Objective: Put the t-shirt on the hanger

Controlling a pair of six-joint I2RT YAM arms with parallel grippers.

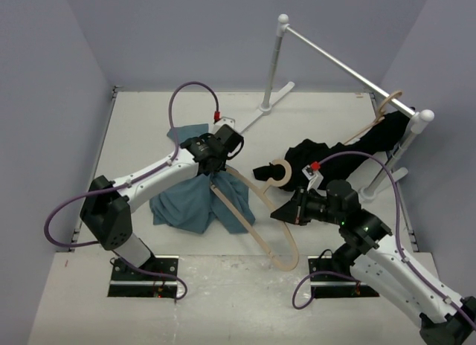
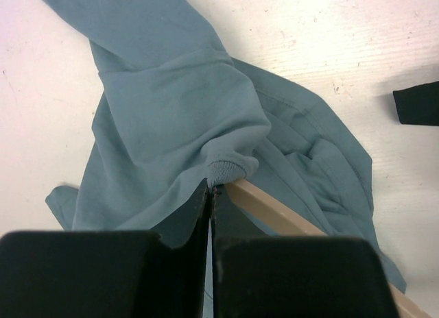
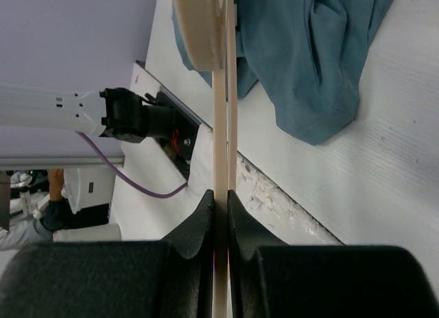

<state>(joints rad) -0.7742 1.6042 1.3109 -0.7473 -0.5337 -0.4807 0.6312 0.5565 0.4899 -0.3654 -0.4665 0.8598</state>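
Note:
The teal t-shirt (image 1: 190, 200) lies bunched on the white table, left of centre. My left gripper (image 1: 213, 178) hangs over it, shut on a fold of its ribbed edge (image 2: 226, 168). The pale wooden hanger (image 1: 260, 230) stands tilted beside the shirt, its hook (image 1: 280, 174) toward the back. One hanger arm (image 2: 271, 210) runs in under the pinched cloth. My right gripper (image 1: 275, 211) is shut on the hanger's thin wood (image 3: 221, 126), jaws pressed to both sides. In the right wrist view the t-shirt (image 3: 309, 57) lies past the hanger.
A white clothes rail (image 1: 349, 66) on two posts stands at the back right. A second wooden hanger (image 1: 383, 107) hangs on it with a black garment (image 1: 327, 155) trailing onto the table. A black cloth corner (image 2: 418, 102) shows at the left wrist view's right edge.

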